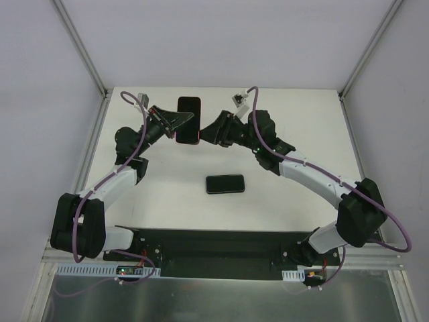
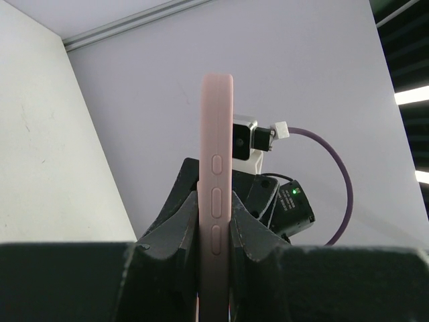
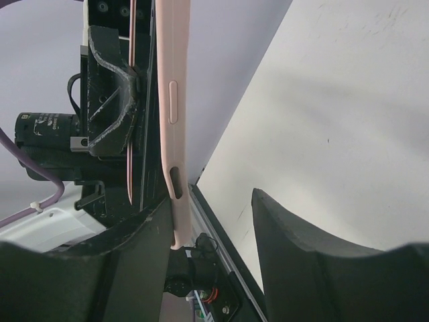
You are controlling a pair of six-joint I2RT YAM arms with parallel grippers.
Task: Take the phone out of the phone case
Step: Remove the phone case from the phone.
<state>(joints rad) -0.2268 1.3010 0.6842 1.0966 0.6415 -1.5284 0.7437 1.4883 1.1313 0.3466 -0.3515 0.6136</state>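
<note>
Left gripper [image 2: 214, 235] is clamped on the pink phone case [image 2: 216, 134], one finger flat on each broad face low down, so the case stands up out of the jaws edge-on to the wrist camera, with its moulded side buttons [image 2: 216, 201] just above the pinch. The case looks like thin, matte silicone or soft plastic. I judge it light, bendy at the rim and grippy rather than slippery, so a face-to-face pinch should hold it without much force, though squeezing harder would only press the back against the phone inside. Just past the case, on the side away from the left fingers, the right gripper [image 3: 211, 204] is spread wide, one finger close alongside the case's long edge and the other well clear of it. Whether that near finger touches the rim I cannot tell. Further off, down on the table [image 1: 174, 201] and well apart from both tools, lies a black phone [image 1: 225, 183] flat on its own, while the case in the air still has a phone in it. A bare phone is stiff, heavier, glassy and slick, and is best taken across its long edges.
</note>
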